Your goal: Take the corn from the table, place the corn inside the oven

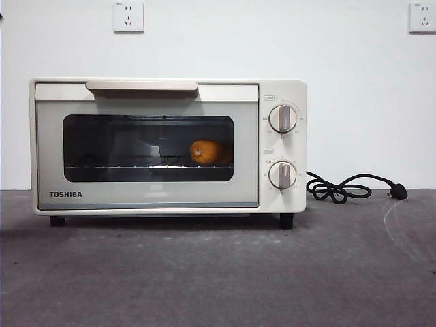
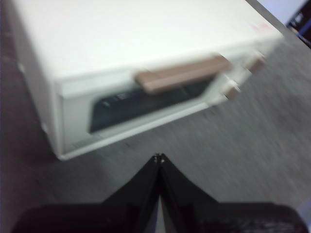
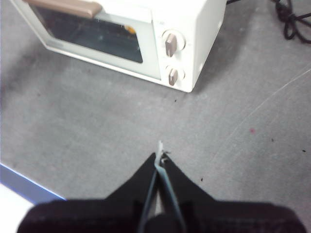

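Dark grey matte table (image 1: pixel 218 272): cream-white TOSHIBA oven (image 1: pixel 167 144), door shut; yellow-orange bumpy corn (image 1: pixel 206 152) racked inside, 12 o'clock of both grippers, left gripper (image 2: pixel 159 156) nearer; right gripper (image 3: pixel 160 154); jaws together, empty.

We see the oven (image 1: pixel 167 145) standing on the table (image 1: pixel 218 272), toward its back, close before the wall (image 1: pixel 272 41). Its door is closed, and the corn (image 1: pixel 206 152) lies inside on the rack (image 1: pixel 146 165), toward the right end of the window. The handle (image 1: pixel 142 86) runs along the top of the door. Two knobs (image 1: pixel 283 118) sit one above the other on the oven's right. The cord (image 1: pixel 347 189) lies coiled on the table to the right of the oven. Two wall sockets (image 1: pixel 128 16) sit above, one over the oven, one far right. We find both grippers, left (image 2: pixel 159 156) and right (image 3: pixel 161 151), above bare table in front of the oven.
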You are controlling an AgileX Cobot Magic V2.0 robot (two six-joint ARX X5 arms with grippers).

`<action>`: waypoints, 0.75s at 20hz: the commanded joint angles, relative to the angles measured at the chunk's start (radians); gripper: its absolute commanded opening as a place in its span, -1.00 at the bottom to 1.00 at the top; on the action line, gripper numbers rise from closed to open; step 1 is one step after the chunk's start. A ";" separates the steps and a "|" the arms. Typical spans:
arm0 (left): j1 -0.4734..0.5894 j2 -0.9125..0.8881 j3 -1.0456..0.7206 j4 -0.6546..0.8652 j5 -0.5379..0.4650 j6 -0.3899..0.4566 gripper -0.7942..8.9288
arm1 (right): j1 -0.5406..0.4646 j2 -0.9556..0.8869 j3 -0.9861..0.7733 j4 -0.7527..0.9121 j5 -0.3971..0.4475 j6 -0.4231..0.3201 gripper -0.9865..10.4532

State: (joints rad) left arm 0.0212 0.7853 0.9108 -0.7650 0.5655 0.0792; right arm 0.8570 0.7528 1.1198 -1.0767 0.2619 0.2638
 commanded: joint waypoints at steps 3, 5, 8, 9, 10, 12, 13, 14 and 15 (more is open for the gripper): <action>-0.066 -0.157 0.000 -0.143 -0.002 0.030 -0.85 | 0.001 0.041 -0.003 0.007 -0.011 -0.030 -0.85; -0.075 -0.211 0.000 -0.193 -0.003 0.029 -0.85 | 0.001 0.051 -0.003 0.007 -0.031 -0.031 -0.85; -0.075 -0.233 0.000 -0.238 -0.018 0.031 -0.85 | 0.001 0.055 -0.003 0.006 -0.038 -0.031 -0.85; -0.075 -0.233 0.000 -0.245 -0.017 0.031 -0.85 | 0.001 0.055 -0.003 0.006 -0.043 -0.031 -0.85; -0.075 -0.233 0.000 -0.243 -0.016 0.031 -0.85 | 0.001 0.055 -0.003 0.005 -0.047 -0.030 -0.85; -0.075 -0.230 0.000 -0.237 -0.016 0.031 -0.85 | 0.001 0.055 -0.003 0.005 -0.045 -0.030 -0.85; -0.075 -0.229 0.000 -0.237 -0.016 0.031 -0.85 | 0.001 0.055 -0.003 0.005 -0.045 -0.030 -0.85; -0.075 -0.229 0.000 -0.237 -0.016 0.031 -0.85 | 0.001 0.055 -0.003 0.005 -0.045 -0.030 -0.85; -0.075 -0.229 0.000 -0.237 -0.016 0.031 -0.85 | 0.001 0.055 -0.003 0.005 -0.045 -0.030 -0.85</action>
State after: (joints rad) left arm -0.0517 0.5560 0.9108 -1.0096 0.5488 0.0971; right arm 0.8570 0.8085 1.1198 -1.0767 0.2176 0.2386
